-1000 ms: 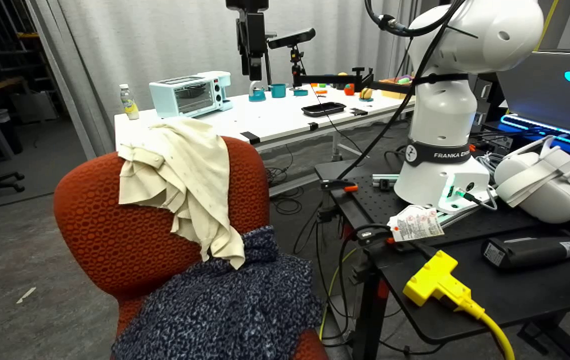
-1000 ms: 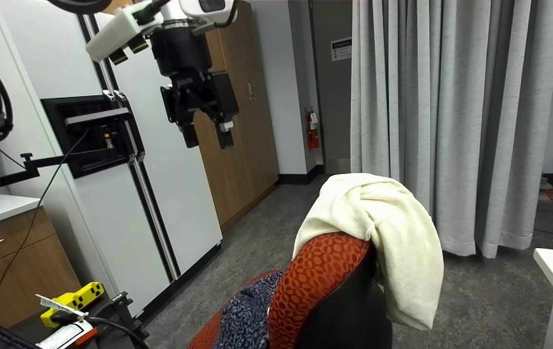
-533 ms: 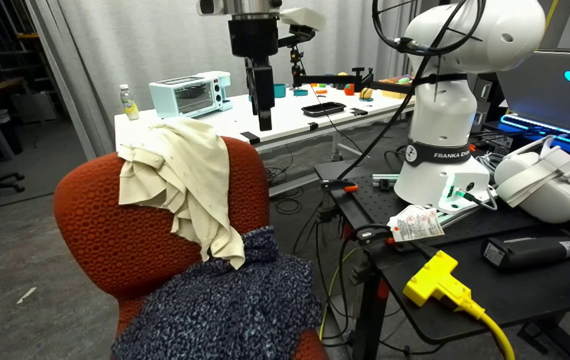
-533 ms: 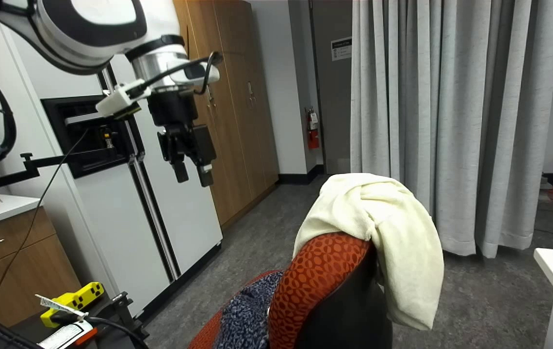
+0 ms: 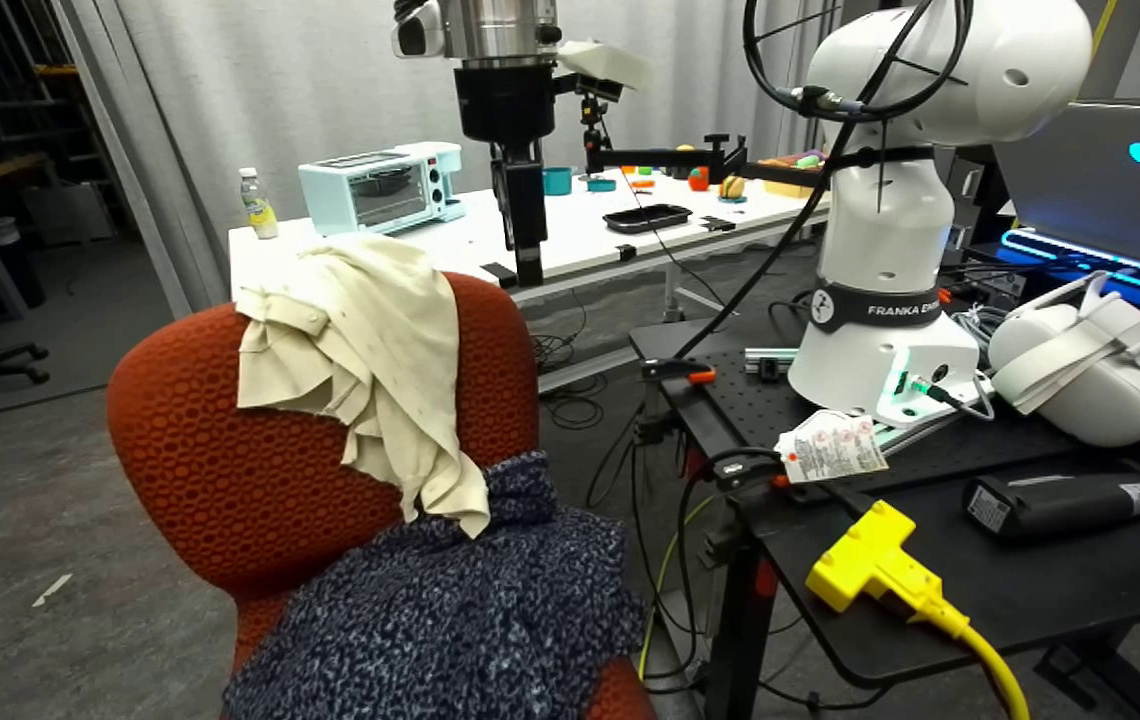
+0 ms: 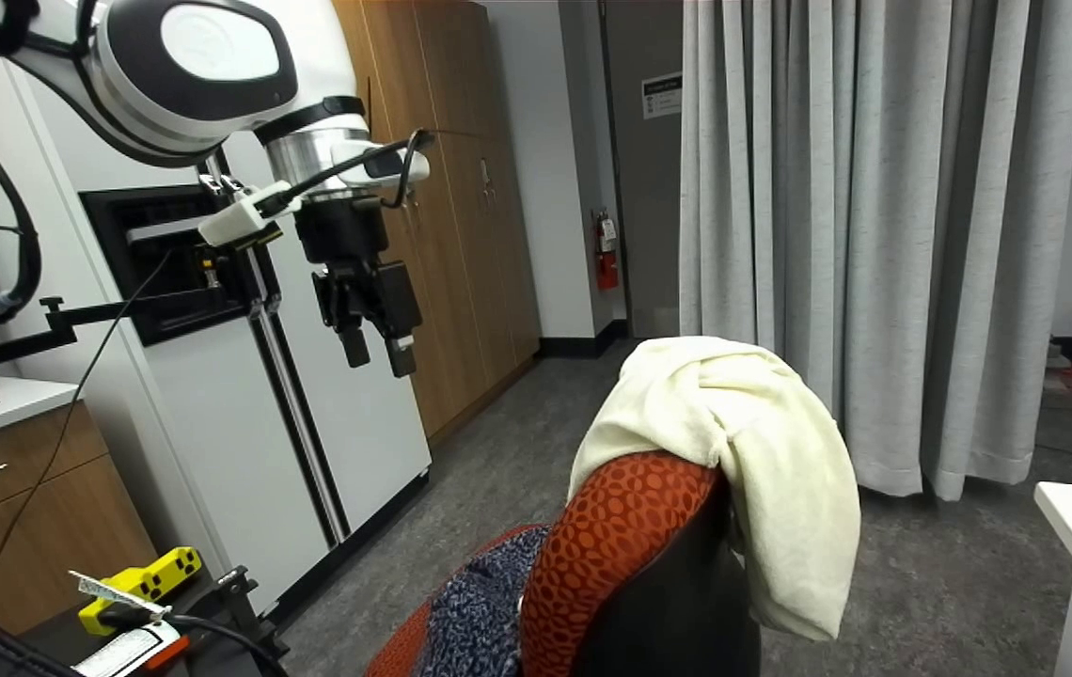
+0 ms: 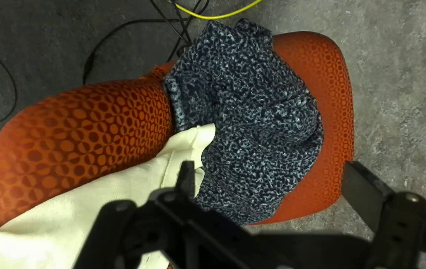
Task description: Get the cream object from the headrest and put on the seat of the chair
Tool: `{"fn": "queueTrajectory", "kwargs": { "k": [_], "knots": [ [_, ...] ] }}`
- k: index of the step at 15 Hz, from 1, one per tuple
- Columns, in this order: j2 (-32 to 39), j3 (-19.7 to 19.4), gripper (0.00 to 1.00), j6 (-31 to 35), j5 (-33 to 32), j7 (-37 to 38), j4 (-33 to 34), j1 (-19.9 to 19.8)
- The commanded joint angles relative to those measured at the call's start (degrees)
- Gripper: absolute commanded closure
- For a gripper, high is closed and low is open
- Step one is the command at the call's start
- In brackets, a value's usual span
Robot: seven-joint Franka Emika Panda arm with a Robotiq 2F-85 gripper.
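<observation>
The cream shirt (image 5: 360,330) hangs over the headrest (image 5: 490,320) of the rust-orange chair, partly down the front of the back. In an exterior view it also drapes down behind the back (image 6: 780,527). In the wrist view the shirt (image 7: 123,190) runs from lower left, its end on the dark cloth. The seat (image 7: 336,93) is mostly covered by the dark cloth. My gripper (image 6: 378,355) is open and empty, in the air above the chair and apart from the shirt. In the wrist view the jaws (image 7: 269,168) are wide apart, one finger overlapping the shirt's end in the picture.
The dark navy speckled cloth (image 5: 470,610) lies on the seat. A white table (image 5: 570,235) with a toaster oven (image 5: 380,190) and a black tray (image 5: 647,218) stands behind the chair. A black robot table (image 5: 930,570) with a yellow power splitter (image 5: 865,560) is beside it.
My gripper has come down toward the chair, mostly in the first half second, and stays open. The shirt, dark cloth and chair have not moved.
</observation>
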Motion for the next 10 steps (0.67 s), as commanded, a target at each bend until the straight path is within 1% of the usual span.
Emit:
{"fn": "queueTrajectory", "kwargs": {
  "k": [1,3,4,7,10],
  "knots": [
    [0.16,0.3,0.0,-0.38,0.03,0.46,0.31,-0.19],
    [-0.44,0.71,0.0,-1.53,-0.1,1.86,0.41,-0.42],
    [3.38,-2.64,0.0,0.38,0.07,-3.49,3.87,-1.53],
    [3.56,-4.74,0.0,1.3,-1.5,-4.66,5.11,-3.73],
    [5.25,-6.41,0.0,2.85,-1.39,-6.08,7.12,-4.71]
  ]
}}
